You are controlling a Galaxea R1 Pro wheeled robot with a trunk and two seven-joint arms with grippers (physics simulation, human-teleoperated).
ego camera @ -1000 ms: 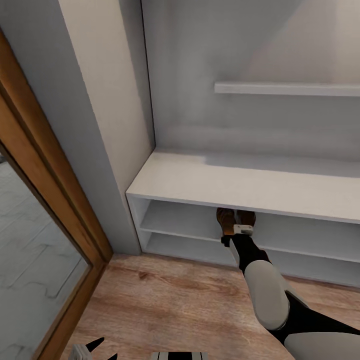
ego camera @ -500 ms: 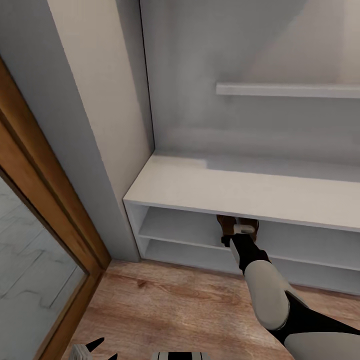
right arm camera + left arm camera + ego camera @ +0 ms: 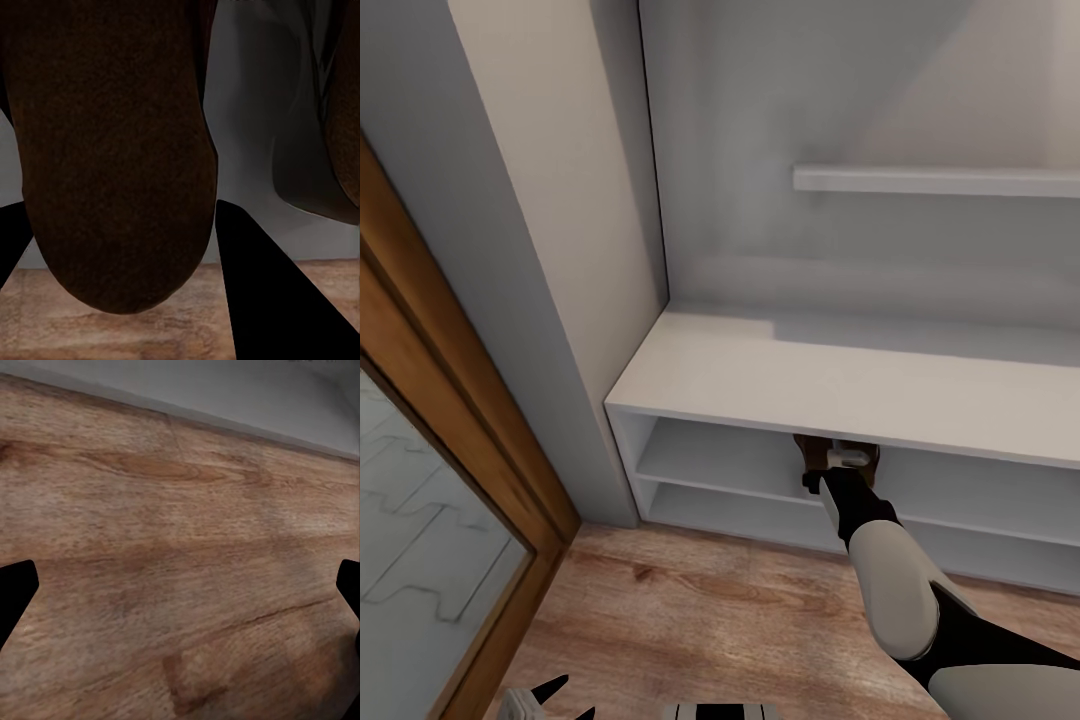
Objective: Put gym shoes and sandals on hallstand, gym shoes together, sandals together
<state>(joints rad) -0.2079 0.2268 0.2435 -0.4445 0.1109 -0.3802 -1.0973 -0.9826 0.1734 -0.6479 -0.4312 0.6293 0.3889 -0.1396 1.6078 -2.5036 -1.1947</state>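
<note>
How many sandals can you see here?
2. One sandal sits between the fingers of the right pincer, at the hallstand's upper open shelf; the second sandal lies just beside it. Others may be hidden under the bench top.

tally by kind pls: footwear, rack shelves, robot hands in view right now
Sandals: 2, one between the right hand's fingers, a second beside it
Gym shoes: 0 visible
Hallstand open shelves: 2
Wall shelves: 1
Hands: 2, counting the left hand over the floor
Total: 7

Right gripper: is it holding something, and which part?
The right gripper grips a brown sandal by its rounded end, one finger either side. The left gripper holds nothing.
</note>
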